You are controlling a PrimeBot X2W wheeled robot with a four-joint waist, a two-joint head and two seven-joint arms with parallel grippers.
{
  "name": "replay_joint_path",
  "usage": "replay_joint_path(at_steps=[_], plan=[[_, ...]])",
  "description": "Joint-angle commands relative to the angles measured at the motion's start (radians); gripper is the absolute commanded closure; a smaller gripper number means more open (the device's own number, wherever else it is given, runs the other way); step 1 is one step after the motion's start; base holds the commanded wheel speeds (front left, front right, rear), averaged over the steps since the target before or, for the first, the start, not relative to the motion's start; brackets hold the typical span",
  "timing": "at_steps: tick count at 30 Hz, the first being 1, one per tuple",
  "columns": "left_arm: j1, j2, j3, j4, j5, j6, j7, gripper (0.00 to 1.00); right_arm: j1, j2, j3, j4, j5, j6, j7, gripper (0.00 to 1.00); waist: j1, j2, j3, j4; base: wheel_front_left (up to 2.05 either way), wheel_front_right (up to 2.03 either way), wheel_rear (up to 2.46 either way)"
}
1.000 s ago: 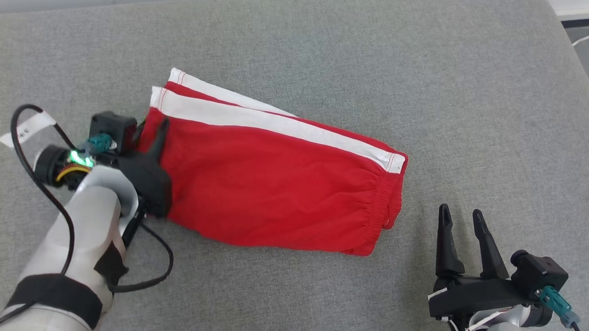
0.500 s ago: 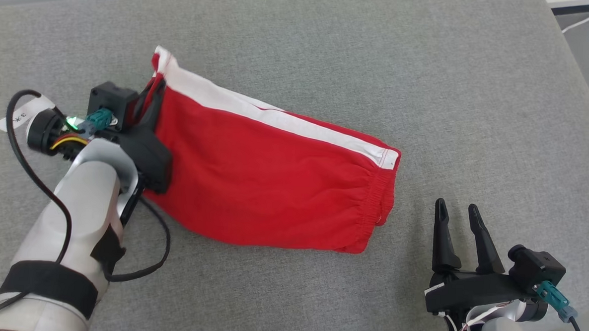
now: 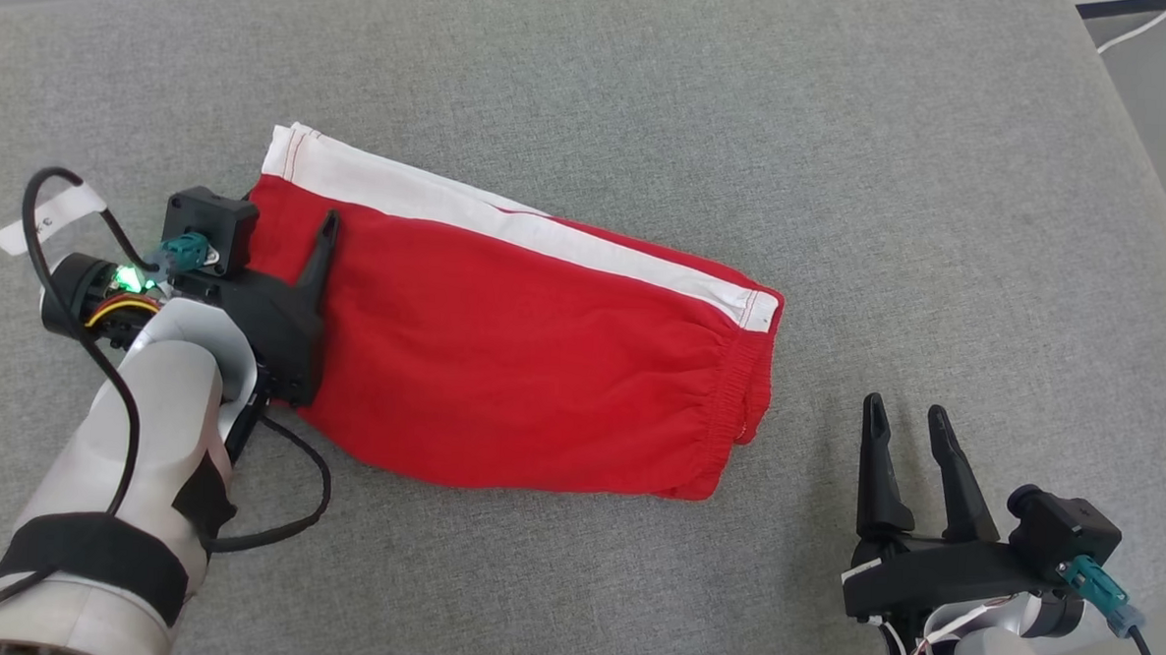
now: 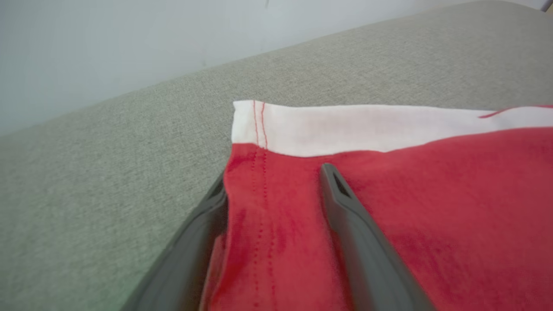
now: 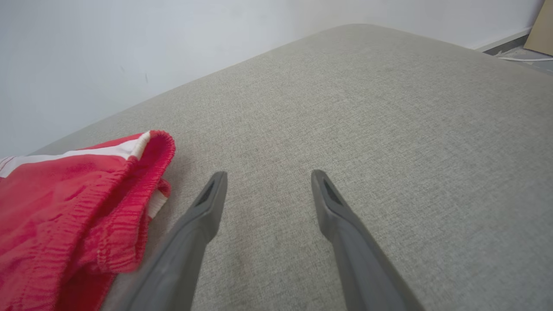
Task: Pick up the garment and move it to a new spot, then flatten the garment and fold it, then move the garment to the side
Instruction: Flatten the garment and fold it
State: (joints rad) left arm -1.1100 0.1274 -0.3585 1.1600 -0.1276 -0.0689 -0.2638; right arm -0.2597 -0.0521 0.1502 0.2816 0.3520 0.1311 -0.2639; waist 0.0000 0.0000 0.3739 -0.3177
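Garment (image 3: 541, 385): soft matt red cloth, white band, puckered waistband. Cushion (image 3: 749, 128): coarse grey weave. Right gripper (image 3: 904, 408): matt dark plastic.

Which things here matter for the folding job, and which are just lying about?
Job: red shorts; left gripper, open at their hem; right gripper, open; grey cushion underneath.
Lying about: white cable on floor; cardboard by wall.
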Motion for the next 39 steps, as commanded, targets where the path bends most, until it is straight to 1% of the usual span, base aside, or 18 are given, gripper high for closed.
replay_joint_path(at_steps=[1, 2, 3, 4, 9, 15, 19, 25, 29, 33, 39], plan=[[0.003, 0.006, -0.003, 0.018, -0.003, -0.002, -0.001, 0.00, -0.013, 0.002, 0.000, 0.002, 0.005, -0.001, -0.001, 0.00, 0.0000, 0.0000, 0.000, 0.001, 0.00, 0.00, 0.00], [0.000, 0.004, -0.005, 0.031, -0.007, -0.008, 0.001, 0.25, -0.016, 0.002, 0.000, 0.002, 0.005, -0.001, -0.001, 0.00, 0.0000, 0.0000, 0.001, 0.002, 0.00, 0.00, 0.00], [-0.005, 0.002, -0.010, 0.040, -0.006, -0.013, 0.003, 0.57, -0.017, 0.002, 0.001, 0.003, 0.006, -0.001, -0.001, 0.00, 0.0000, 0.0000, 0.001, 0.003, 0.00, 0.00, 0.00], [-0.005, 0.000, -0.015, 0.050, -0.005, -0.017, 0.007, 1.00, -0.015, 0.002, 0.001, 0.003, 0.006, -0.001, -0.001, 0.00, 0.0000, 0.0000, 0.000, 0.004, 0.00, 0.00, 0.00], [0.007, -0.014, -0.027, 0.080, -0.019, -0.035, 0.006, 1.00, -0.009, 0.001, -0.006, 0.004, 0.000, -0.001, -0.001, 0.00, 0.0000, 0.0000, -0.014, 0.019, 0.00, 0.00, 0.00], [0.053, -0.027, 0.010, 0.075, -0.064, -0.002, 0.000, 1.00, 0.013, 0.001, -0.022, -0.003, -0.012, -0.001, -0.001, 0.00, 0.0000, 0.0000, -0.069, 0.059, 0.00, 0.00, 0.00], [0.110, -0.041, 0.024, 0.047, -0.087, 0.020, 0.000, 1.00, 0.037, 0.002, -0.021, -0.003, -0.021, -0.001, -0.001, 0.00, 0.0000, 0.0000, -0.116, 0.094, 0.00, 0.00, 0.00], [0.194, -0.052, 0.039, -0.004, -0.111, 0.034, -0.001, 1.00, 0.075, 0.001, -0.022, 0.003, -0.033, -0.001, -0.001, 0.00, 0.0000, 0.0000, -0.187, 0.149, 0.00, 0.00, 0.00], [0.246, -0.059, 0.051, -0.033, -0.127, 0.055, -0.001, 1.00, 0.102, -0.004, -0.023, 0.012, -0.035, -0.001, -0.001, 0.00, 0.0000, 0.0000, -0.228, 0.183, 0.00, 0.00, 0.00], [0.288, -0.067, 0.055, -0.060, -0.141, 0.066, -0.001, 1.00, 0.122, -0.006, -0.020, 0.018, -0.028, -0.001, -0.001, 0.00, 0.0000, 0.0000, -0.254, 0.212, 0.00, 0.00, 0.00], [0.326, -0.074, 0.051, -0.115, -0.155, 0.097, -0.001, 1.00, 0.132, -0.004, -0.010, 0.030, -0.025, -0.001, -0.001, 0.00, 0.0000, 0.0000, -0.274, 0.234, 0.00, 0.00, 0.00]])
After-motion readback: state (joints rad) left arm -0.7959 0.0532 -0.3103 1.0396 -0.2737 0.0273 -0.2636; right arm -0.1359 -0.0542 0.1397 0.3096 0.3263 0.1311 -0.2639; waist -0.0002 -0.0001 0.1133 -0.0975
